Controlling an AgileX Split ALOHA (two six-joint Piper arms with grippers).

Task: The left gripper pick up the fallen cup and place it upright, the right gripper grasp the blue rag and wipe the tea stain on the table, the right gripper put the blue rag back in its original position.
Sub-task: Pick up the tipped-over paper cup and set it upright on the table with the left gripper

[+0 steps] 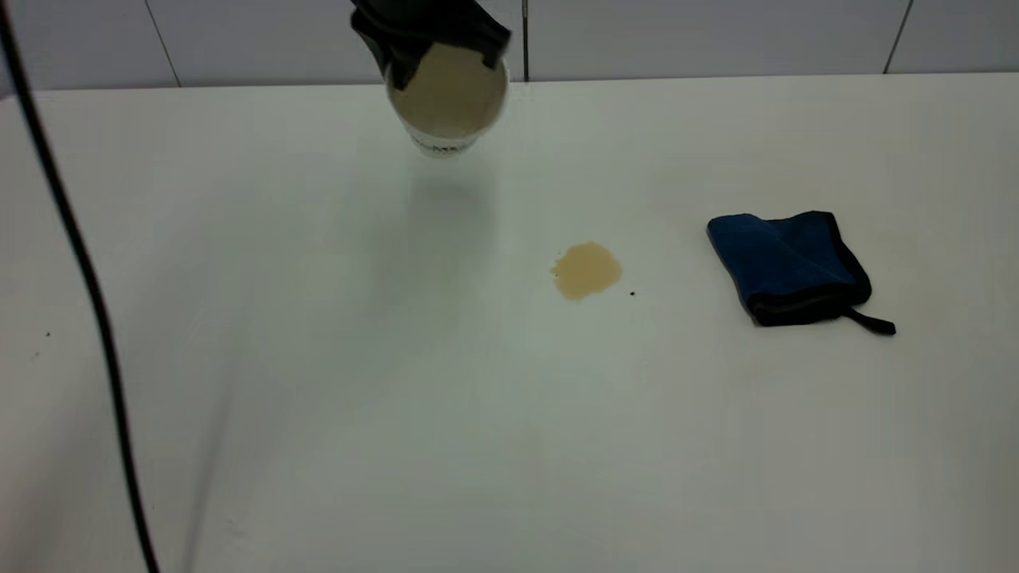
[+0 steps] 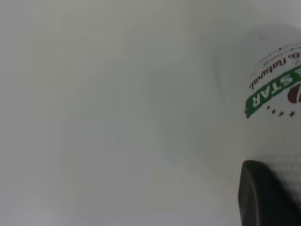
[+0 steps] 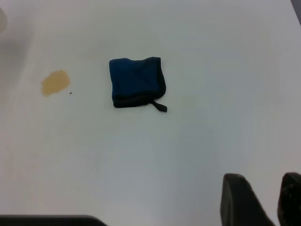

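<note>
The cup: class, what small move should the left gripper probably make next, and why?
Probably tilt the cup upright and lower it. The left gripper holds it off the table, mouth facing the exterior camera, a shadow beneath. The tea stain is unwiped and the blue rag lies untouched.

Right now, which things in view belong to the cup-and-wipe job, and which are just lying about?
Job:
left gripper, shut on the cup, held off the table
tea stain
blue rag, untouched
right gripper, open, away from the rag

Lying about:
dark speck beside the stain
black cable
</note>
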